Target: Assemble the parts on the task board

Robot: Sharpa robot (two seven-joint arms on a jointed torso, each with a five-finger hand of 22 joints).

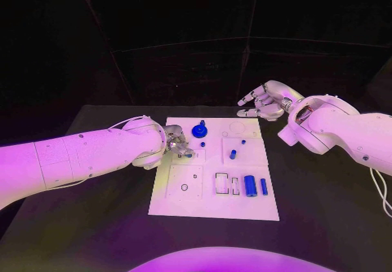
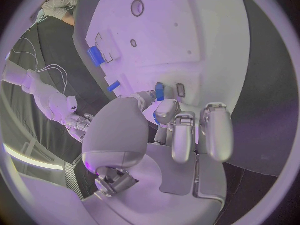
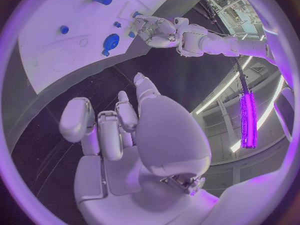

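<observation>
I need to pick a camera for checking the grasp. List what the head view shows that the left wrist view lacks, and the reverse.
Head view, not the left wrist view: the round blue knob standing near the board's far end.
Left wrist view, more clearly than the head view: how the left hand pinches a small blue piece at its fingertips, close to a small slot.
Both: the white board and the large blue cylinder beside its slots.

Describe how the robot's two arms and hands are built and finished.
Both arms are smooth, rounded white shells. The left arm carries a thin pale cable looping near its wrist; the right arm has one trailing near its far end. The left hand and right hand are silver, with segmented, rounded fingers.
</observation>
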